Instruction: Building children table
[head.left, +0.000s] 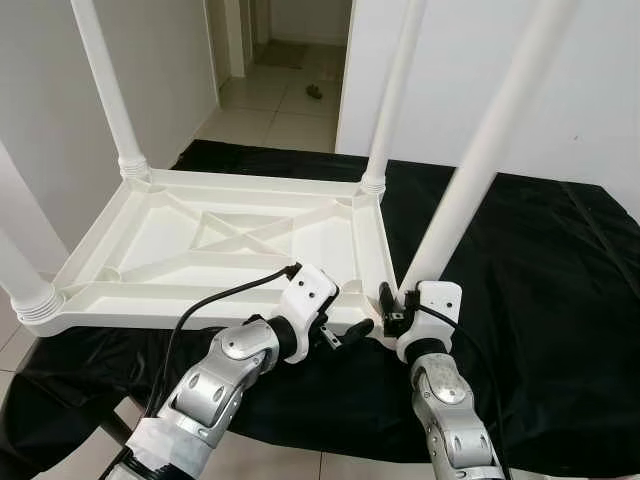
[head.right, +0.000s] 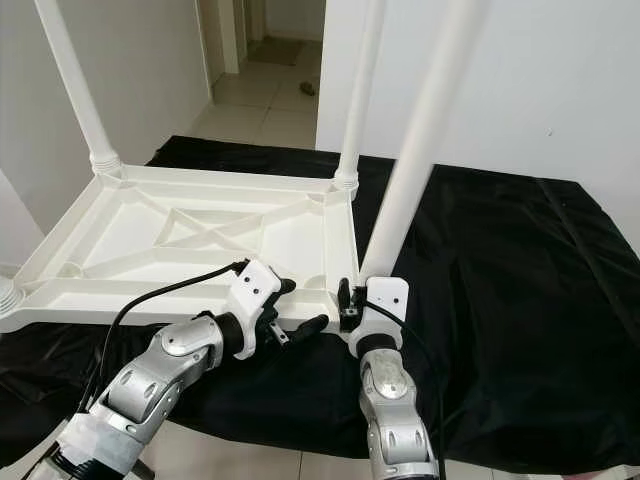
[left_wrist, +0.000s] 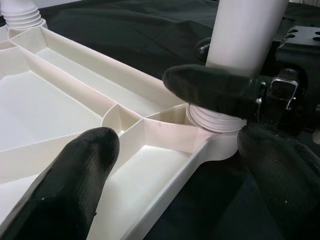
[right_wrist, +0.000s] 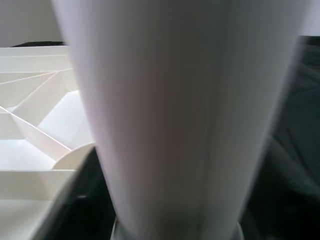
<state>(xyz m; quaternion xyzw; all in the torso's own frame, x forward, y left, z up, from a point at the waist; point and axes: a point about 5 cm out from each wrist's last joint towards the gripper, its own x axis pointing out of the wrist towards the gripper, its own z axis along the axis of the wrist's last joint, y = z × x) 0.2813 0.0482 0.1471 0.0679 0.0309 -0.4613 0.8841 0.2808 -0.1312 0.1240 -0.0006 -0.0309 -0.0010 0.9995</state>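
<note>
A white plastic children's table (head.left: 200, 292) lies upside down on a black cloth, its legs pointing up. At the near right corner stands a white leg (head.left: 480, 160), its ribbed base (left_wrist: 215, 120) seated in the corner socket. My right gripper (head.left: 397, 302) is shut on this leg just above the base; one of its black fingers (left_wrist: 210, 90) lies across the leg. My left gripper (head.left: 342, 318) is open beside it, its fingers (left_wrist: 75, 185) spread wide astride the table's near rim by that corner, holding nothing. The same leg (right_wrist: 165, 115) looms close in the right wrist view.
Three more legs stand in the table: far left (head.left: 105, 80), far right (head.left: 395, 90), near left (head.left: 20, 270). The black cloth (head.left: 540, 300) spreads to the right. A doorway (head.left: 290, 70) opens behind onto a tiled hall. White walls flank it. Tiled floor (head.left: 270, 465) lies below.
</note>
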